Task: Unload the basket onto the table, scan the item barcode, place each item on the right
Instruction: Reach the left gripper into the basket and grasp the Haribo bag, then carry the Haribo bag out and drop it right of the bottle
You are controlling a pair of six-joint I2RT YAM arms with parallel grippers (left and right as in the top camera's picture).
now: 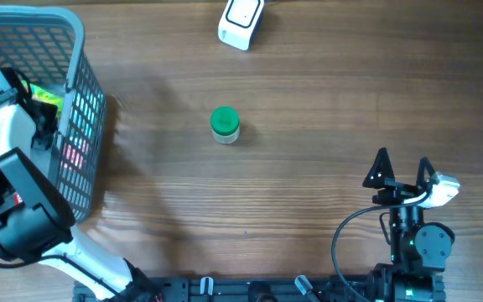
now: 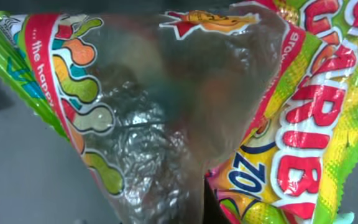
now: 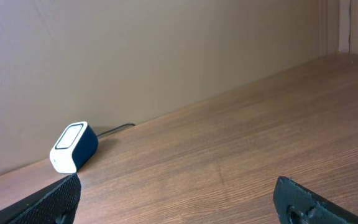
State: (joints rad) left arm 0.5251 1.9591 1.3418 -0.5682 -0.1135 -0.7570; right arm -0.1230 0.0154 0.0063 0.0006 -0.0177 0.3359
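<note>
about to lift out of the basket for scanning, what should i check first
1. left jaws shut: ok
2. gummy bag pinched between them: ok
3. barcode on bag found: not ok, none visible
4. barcode scanner free of clutter: ok
5. right jaws open, apart from green-lidded jar: ok

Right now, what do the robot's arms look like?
The left arm is white with chunky black blocks. The right arm is black, with a looping black cable and a tiny green light. The right gripper has two pointy black fingers.
</note>
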